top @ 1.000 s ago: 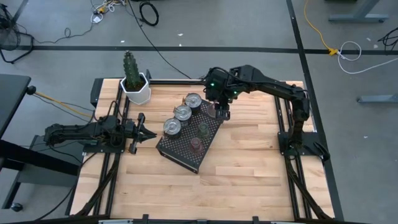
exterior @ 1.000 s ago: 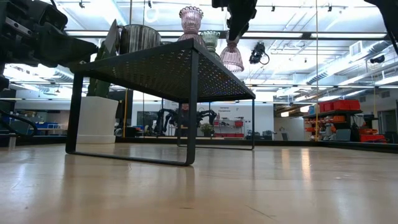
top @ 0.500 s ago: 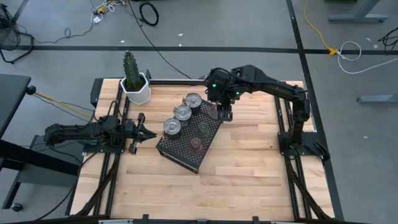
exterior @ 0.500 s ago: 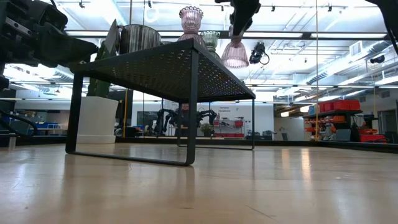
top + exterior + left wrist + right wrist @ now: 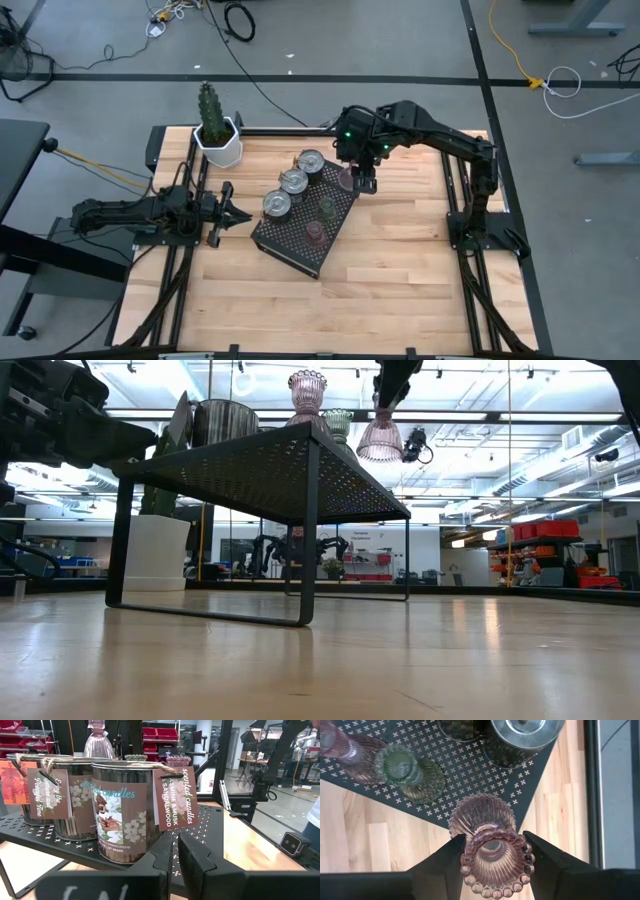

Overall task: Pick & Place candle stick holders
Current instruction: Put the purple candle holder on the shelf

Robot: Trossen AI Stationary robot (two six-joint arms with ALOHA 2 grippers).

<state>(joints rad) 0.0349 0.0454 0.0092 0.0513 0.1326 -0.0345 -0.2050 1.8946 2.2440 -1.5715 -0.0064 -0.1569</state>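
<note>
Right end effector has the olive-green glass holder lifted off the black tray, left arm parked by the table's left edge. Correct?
Not quite: the holder in the right end effector is the pink glass holder, as the right wrist view shows. The olive-green holder sits on the black tray. The rest holds: it is lifted, and the left end effector is parked at the left.

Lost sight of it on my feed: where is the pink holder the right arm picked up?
In the high view the pink holder hangs in the right gripper, lifted just off the black tray's far right corner, near the green holder.
</note>
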